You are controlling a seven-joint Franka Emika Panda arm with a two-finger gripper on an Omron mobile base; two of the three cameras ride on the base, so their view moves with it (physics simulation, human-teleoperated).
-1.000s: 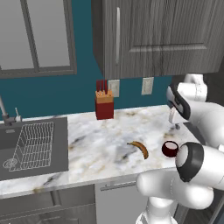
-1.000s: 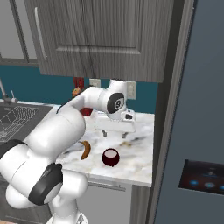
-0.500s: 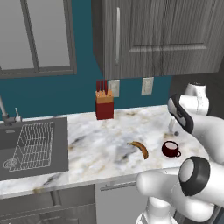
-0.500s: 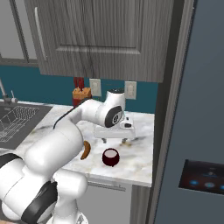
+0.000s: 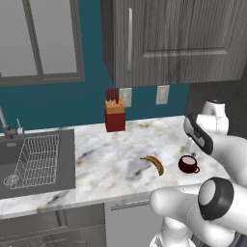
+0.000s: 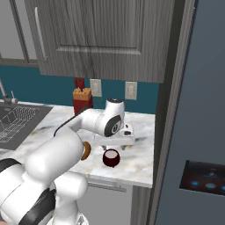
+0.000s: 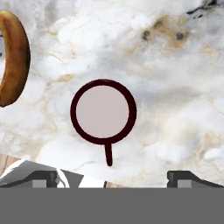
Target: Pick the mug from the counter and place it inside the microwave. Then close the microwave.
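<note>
The dark red mug (image 5: 187,164) stands upright on the marble counter (image 5: 111,159) near its right end, just right of a banana. From straight above, the mug (image 7: 103,111) is a dark ring with a pale inside, its handle pointing toward the bottom of the hand view. My gripper (image 7: 113,179) hangs open above it, one fingertip (image 7: 43,177) at each side, nothing between them. From the right, the gripper (image 6: 115,143) sits just above and behind the mug (image 6: 111,157), not touching it. The microwave is out of view.
A banana (image 5: 154,164) lies left of the mug. The red knife block (image 5: 115,116) stands at the back wall. The dark sink with its wire rack (image 5: 34,161) is at the left. A tall dark appliance panel (image 6: 206,132) bounds the counter on the right. Grey cabinets hang overhead.
The arm has swung down and forward, bringing the hand from higher above the counter to just above the mug. The jaws stayed open. Mug and banana have not moved.
</note>
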